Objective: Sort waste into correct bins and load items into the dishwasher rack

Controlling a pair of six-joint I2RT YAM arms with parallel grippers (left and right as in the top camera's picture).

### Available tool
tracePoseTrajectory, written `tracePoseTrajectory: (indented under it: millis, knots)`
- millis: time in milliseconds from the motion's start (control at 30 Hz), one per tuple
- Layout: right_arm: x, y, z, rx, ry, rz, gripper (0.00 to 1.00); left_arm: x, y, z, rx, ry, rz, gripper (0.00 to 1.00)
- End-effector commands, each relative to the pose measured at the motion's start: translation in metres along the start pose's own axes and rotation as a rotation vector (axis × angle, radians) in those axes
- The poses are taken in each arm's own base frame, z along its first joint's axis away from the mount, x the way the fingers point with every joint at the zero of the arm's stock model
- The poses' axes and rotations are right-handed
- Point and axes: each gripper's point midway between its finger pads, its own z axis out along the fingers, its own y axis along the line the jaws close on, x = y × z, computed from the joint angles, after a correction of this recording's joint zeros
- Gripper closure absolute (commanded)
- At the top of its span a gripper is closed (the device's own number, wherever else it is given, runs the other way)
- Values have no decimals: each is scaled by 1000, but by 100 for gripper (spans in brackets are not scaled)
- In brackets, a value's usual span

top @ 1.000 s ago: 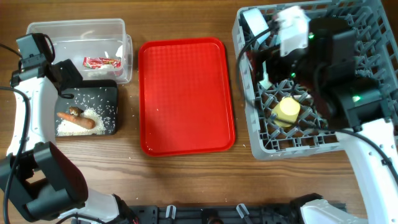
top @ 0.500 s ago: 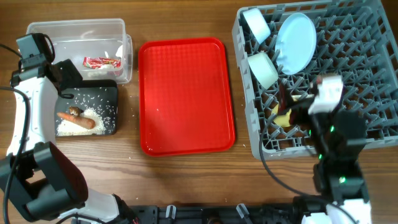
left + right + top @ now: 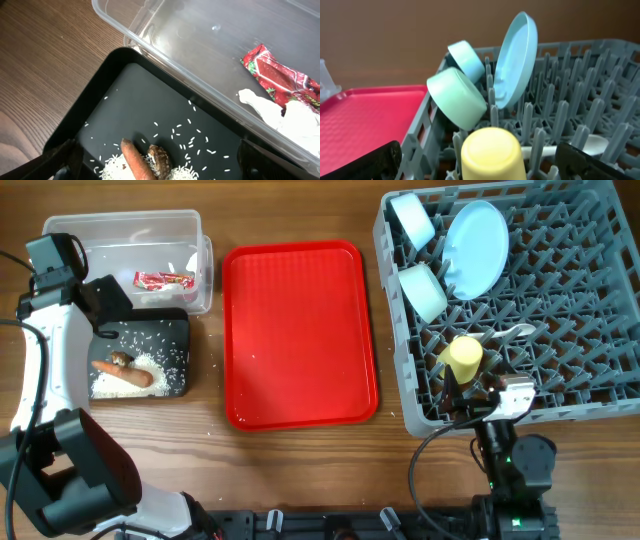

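The clear tub [image 3: 120, 225] holds the red-and-white wrapper [image 3: 163, 279], which also shows in the left wrist view [image 3: 275, 75]. The black tray [image 3: 175, 325] holds the orange stick [image 3: 122, 375] [image 3: 137, 160], the brown lump [image 3: 121, 359] [image 3: 160, 159] and rice grains [image 3: 155, 360] [image 3: 185, 132]. My left gripper [image 3: 108, 320] [image 3: 160, 165] is open and empty above the black tray. The grey rack [image 3: 600, 310] holds the blue plate [image 3: 477, 248] [image 3: 517, 57], blue bowl [image 3: 411, 218] [image 3: 466, 60], green bowl [image 3: 423, 292] [image 3: 456, 97], upside-down yellow cup [image 3: 464, 356] [image 3: 492, 150] and white spoon [image 3: 505, 334] [image 3: 592, 144]. My right gripper [image 3: 470, 392] [image 3: 480, 167] is open and empty at the rack's front edge, facing the cup.
The flat red serving tray [image 3: 300, 335] [image 3: 365, 120] lies between the bins and the rack. A white crumpled piece [image 3: 280, 112] lies beside the wrapper in the tub. The right arm's base [image 3: 515, 465] sits at the table's front edge.
My right arm has drawn back from over the rack to the front edge, uncovering the plate, bowls and spoon. The yellow cup stays in the rack. The left arm has not moved.
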Motion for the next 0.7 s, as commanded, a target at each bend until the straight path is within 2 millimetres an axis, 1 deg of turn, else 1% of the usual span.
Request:
tracePoseTrajectory:
  millis: [0, 33, 667]
  knots:
    - [-18, -1, -6, 6, -89, 11, 0, -11, 5, -10, -7, -38, -27, 0]
    - [-23, 0, -7, 4, -108, 9, 0, -11, 5, -10, -7, -38, -27, 0]
    - [-20, 0, -6, 4, -98, 10, 0, -11, 5, -10, -7, -38, -27, 0]
